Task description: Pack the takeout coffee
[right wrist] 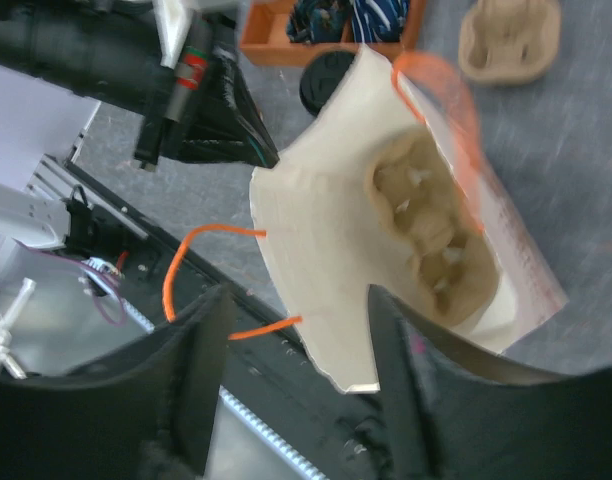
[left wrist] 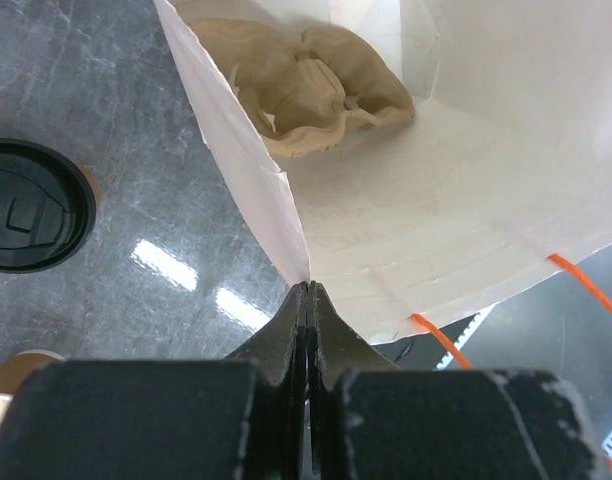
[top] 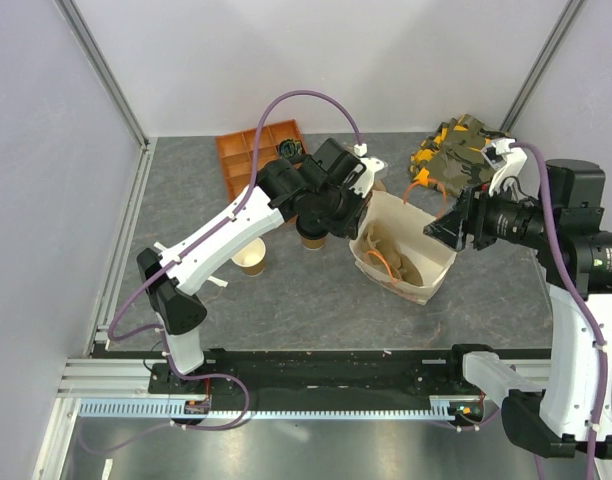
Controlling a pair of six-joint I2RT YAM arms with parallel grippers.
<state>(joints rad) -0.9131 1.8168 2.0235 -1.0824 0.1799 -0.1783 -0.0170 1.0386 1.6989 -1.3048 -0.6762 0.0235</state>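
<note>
Left wrist view shows the takeout coffee (left wrist: 26,218) from above. It stands upright on the table (left wrist: 166,120), outside the white paper bag (left wrist: 416,230) and near the bag's wall. The left gripper (left wrist: 308,292) has its jaws pressed together on that wall's rim, pinching the paper. A pulp cup carrier (left wrist: 306,85) lies crumpled-looking inside the bag.

In the right wrist view, the right gripper (right wrist: 301,300) has its fingers spread above the bag and is not clamped on the opposite rim.

With only one edge held, the mouth could sag or fold shut. A hard pull by the left arm might tear the thin paper or drag the bag into the cup and tip it. A lidless cup (top: 250,257) nearby could be grabbed by mistake.
</note>
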